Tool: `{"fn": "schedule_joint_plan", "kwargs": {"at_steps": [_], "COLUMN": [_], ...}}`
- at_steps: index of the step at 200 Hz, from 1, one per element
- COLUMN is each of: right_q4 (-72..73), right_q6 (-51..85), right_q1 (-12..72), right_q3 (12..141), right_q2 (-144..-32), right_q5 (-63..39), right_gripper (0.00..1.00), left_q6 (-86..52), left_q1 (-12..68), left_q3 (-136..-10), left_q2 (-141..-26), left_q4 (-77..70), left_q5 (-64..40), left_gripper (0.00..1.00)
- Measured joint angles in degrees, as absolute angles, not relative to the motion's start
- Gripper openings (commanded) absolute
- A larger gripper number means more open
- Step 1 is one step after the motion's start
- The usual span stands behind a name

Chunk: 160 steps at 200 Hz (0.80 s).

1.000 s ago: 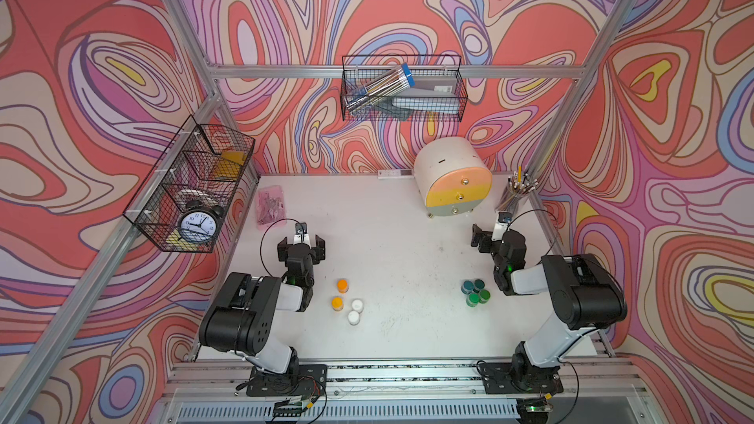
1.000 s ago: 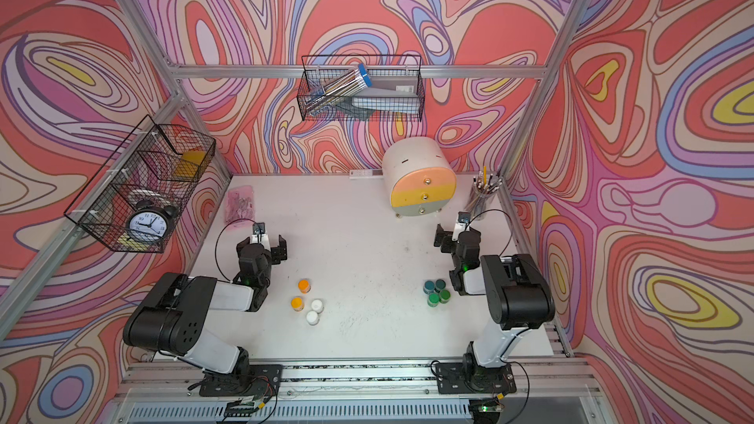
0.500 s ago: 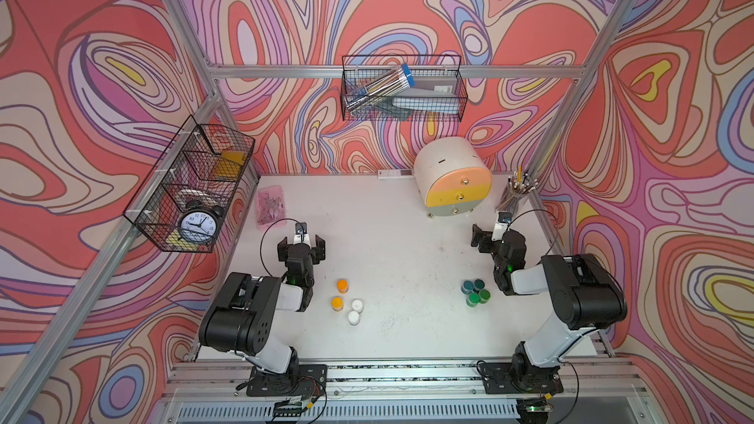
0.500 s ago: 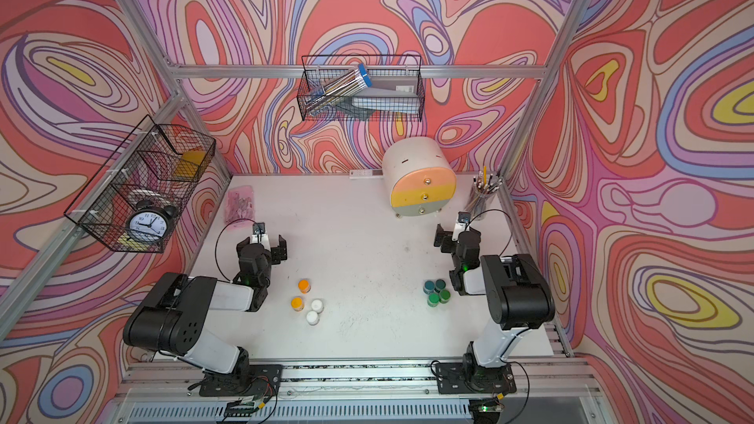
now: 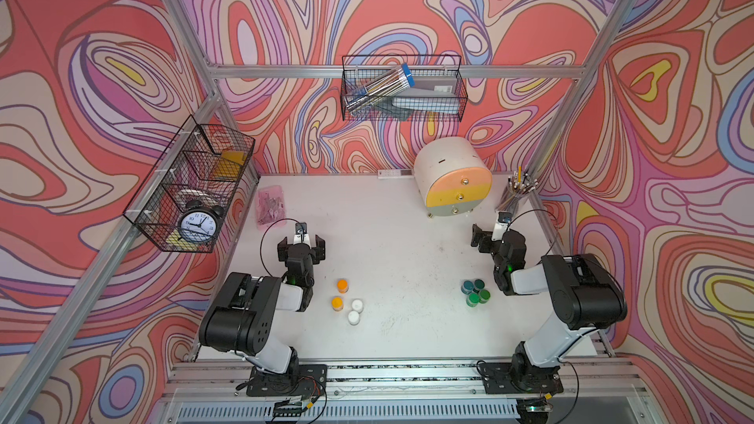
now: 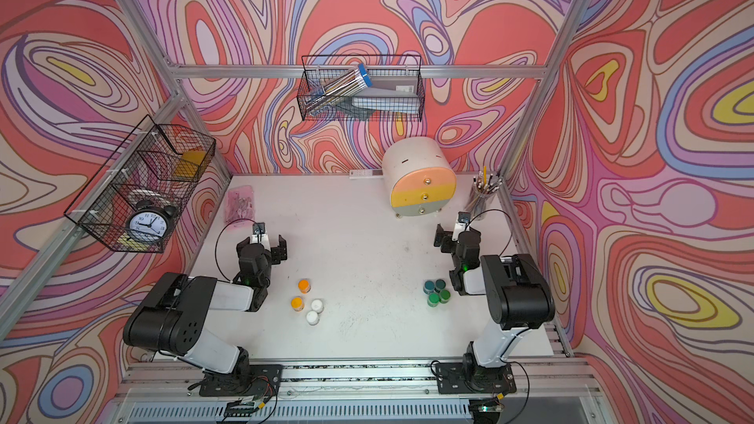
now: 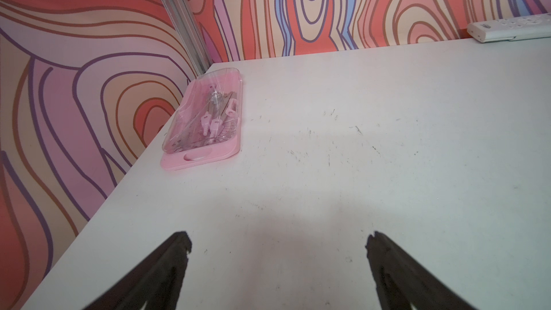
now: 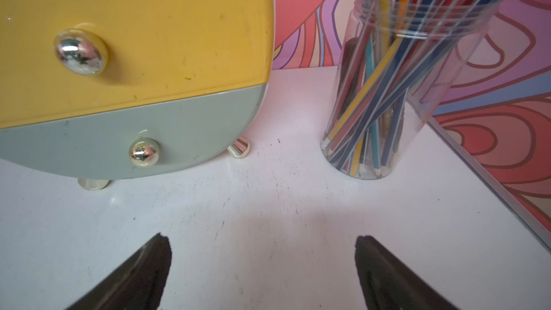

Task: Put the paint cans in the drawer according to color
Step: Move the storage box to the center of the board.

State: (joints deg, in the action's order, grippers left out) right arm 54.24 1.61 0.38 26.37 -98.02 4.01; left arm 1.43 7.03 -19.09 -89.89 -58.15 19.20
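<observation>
Presently, paint cans [image 5: 337, 303]: all eight stand upright on the table [image 5: 408, 263], lids up; none is in the drawer; they form two groups, well apart.
Left group: orange-lidded pair [image 5: 342, 285] and white-lidded pair [image 5: 357, 305]; close together, near the left arm's forearm.
Right group: green cluster [image 5: 475, 292]; four cans packed together, just beside the right arm's wrist link.
Drawer [image 5: 455, 181]: at the far side of the table, right of centre; peach front [image 5: 461, 179], yellow front [image 8: 149, 25] and grey-green front [image 8: 119, 138] all sit flush; judged closed.
Left gripper [image 7: 277, 240]: jaws spread wide, nothing between them; aimed toward the far-left corner and the pink case [image 7: 205, 120]; the orange and white cans lie behind the jaws, toward the arm's base and off to its right; absent from the wrist view.
Right gripper [image 8: 262, 243]: jaws wide apart, empty; facing the drawer's lower fronts and the pencil cup [image 8: 387, 99]; the green cluster lies behind the jaws, toward the base.
Axis: the cans are round, so no long axis; judged graspable from above across any width.
Nearer arm: left for orange and white; right for green and for the drawer.
Next move, judged: a front must be pulled out first; the grey-green knob [image 8: 144, 152] lies ahead of the right jaws, to one side.
Risk, judged: the green cans sit so tight that fingers may nudge neighbours.
</observation>
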Motion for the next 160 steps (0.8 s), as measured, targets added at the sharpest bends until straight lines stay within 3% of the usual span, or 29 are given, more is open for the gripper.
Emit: {"fn": "schedule_joint_plan", "kwargs": {"at_steps": [160], "right_q4": [54.22], "right_q6": [1.61], "right_q1": [0.38], "right_q3": [26.37], "right_q2": [-98.02], "right_q5": [4.01], "right_gripper": [0.98], "left_q6": [1.28], "left_q1": [6.52], "left_q3": [-19.25], "left_q2": [-89.78], "left_q4": [-57.39], "left_q5": [18.44], "left_gripper": [0.99]}}
